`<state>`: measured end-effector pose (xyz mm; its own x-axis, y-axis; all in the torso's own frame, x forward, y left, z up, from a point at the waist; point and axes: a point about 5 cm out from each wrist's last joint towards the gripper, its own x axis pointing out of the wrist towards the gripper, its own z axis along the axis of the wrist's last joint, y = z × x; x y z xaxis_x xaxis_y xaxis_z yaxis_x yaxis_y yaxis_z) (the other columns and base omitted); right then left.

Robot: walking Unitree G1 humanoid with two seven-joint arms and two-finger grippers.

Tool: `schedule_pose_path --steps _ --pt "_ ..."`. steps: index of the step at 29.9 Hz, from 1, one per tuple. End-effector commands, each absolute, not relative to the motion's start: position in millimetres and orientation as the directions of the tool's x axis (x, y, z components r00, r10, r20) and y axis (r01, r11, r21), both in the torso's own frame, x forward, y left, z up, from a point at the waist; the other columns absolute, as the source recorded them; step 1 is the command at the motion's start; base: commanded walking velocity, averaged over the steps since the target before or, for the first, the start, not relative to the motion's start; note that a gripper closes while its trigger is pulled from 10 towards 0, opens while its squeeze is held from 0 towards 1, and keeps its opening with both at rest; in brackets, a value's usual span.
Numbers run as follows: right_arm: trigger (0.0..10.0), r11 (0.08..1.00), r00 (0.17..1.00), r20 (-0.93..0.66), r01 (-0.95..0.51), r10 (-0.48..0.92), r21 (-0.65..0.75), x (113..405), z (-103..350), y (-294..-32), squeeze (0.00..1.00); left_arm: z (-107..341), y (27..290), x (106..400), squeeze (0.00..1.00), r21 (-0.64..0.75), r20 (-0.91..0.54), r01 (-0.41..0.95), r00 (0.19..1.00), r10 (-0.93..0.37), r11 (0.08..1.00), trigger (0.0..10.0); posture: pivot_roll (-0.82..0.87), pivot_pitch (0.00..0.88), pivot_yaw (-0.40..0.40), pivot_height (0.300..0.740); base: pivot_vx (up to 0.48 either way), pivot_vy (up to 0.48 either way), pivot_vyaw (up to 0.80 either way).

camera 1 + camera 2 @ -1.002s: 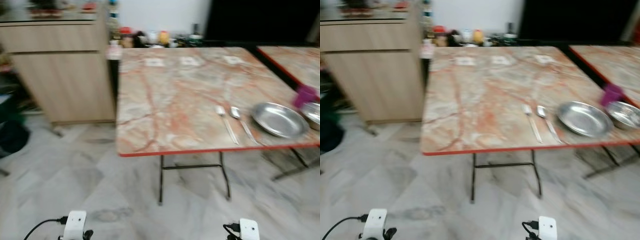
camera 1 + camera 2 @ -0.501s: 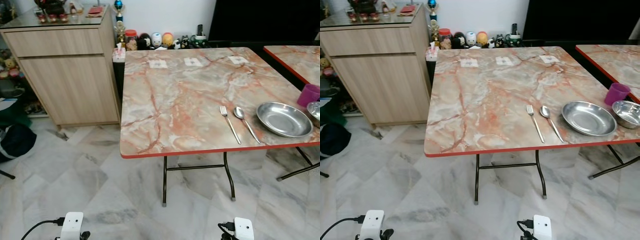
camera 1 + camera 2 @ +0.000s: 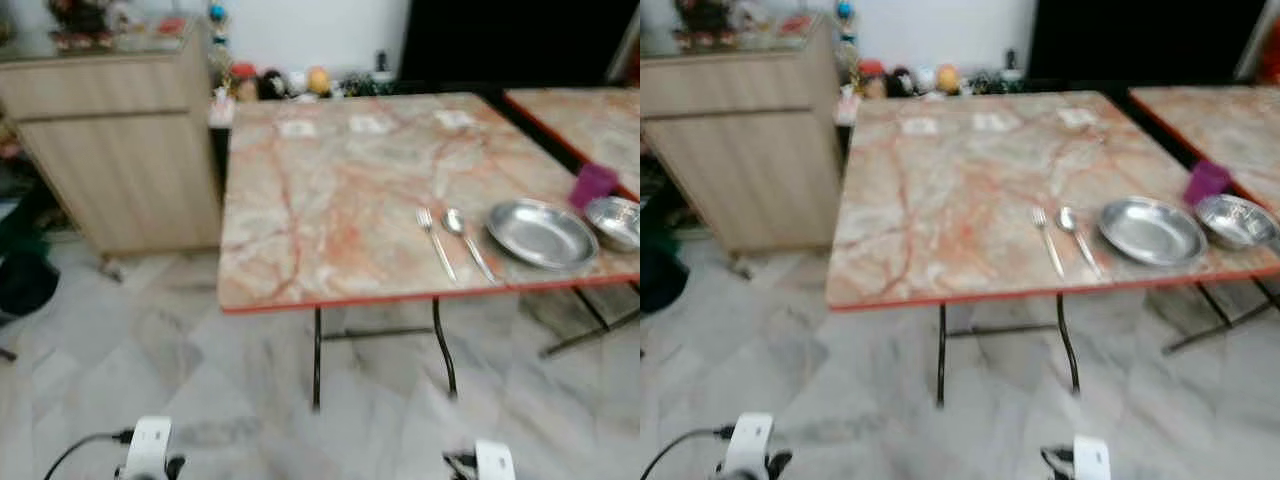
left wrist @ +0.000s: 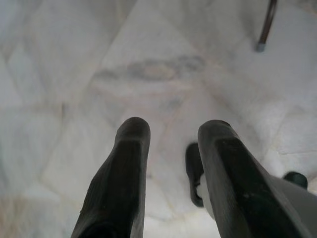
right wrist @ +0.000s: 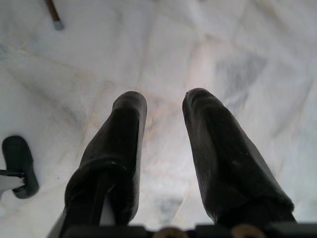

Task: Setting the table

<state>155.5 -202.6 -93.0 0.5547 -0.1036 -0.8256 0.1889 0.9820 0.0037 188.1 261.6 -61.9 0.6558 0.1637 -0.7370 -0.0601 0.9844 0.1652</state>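
View is shifted and blurred (camera motion); fork [image 3: 436, 240], spoon [image 3: 467, 241], plate [image 3: 541, 233] are unmoved; left gripper [image 4: 173, 130] and right gripper [image 5: 163, 101] fingers are held apart.

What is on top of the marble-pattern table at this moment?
On the table: a fork, a spoon, a steel plate, and three small white tags near the far edge. Blur hides what the tags say.

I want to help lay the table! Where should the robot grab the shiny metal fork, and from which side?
Probably the long thin handle of the shiny metal fork, coming straight down from above. It lies flat on the marble-patterned table, handle toward the near edge, with the metal spoon close beside it, so pinch across the handle end carefully.
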Motion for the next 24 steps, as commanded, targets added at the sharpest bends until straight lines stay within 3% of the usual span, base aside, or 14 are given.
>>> schedule_pose_path --steps 1,18,24 --pt "10.0 0.968 0.631 -0.776 0.196 -0.001 0.158 200.3 -76.7 -174.2 0.00 -73.1 228.8 187.8 0.00 0.104 -0.788 -0.002 0.609 0.084 0.995 10.0 0.24 0.000 -0.141 0.740 0.000 0.000 0.00" --pt "10.0 0.962 0.633 -0.774 0.223 -0.019 0.159 198.0 -77.6 -175.9 0.00 -73.3 223.5 188.4 0.00 0.068 -0.775 -0.009 0.630 0.059 0.998 10.0 0.24 0.000 -0.147 0.740 0.000 -0.029 0.00" --pt "10.0 0.938 0.620 -0.781 0.308 -0.071 0.159 195.5 -78.9 -177.9 0.00 -71.5 222.9 191.2 0.00 0.073 -0.763 0.014 0.644 0.047 0.997 10.0 0.24 0.000 -0.148 0.740 0.000 0.000 0.00"
